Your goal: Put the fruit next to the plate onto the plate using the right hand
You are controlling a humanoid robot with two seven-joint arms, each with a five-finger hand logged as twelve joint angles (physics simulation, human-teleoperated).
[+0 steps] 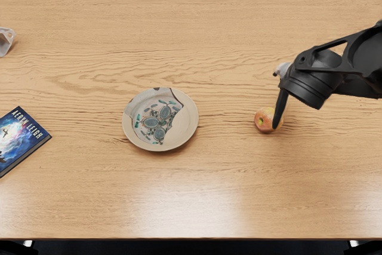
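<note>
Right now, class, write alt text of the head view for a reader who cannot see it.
The robot's right hand reaches down to an apple lying on a wooden table, right of a patterned plate and apart from it. A book lies at the left edge.

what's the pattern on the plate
Cream plate with teal ovals and small dashes in its middle; it shows best in the head view.

One plate [186, 126], one apple [262, 120] (reddish), one book [18, 137]

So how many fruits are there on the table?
1. The apple sits on the table, to the right of the plate, beside the right hand. Nothing looks hidden.
</note>
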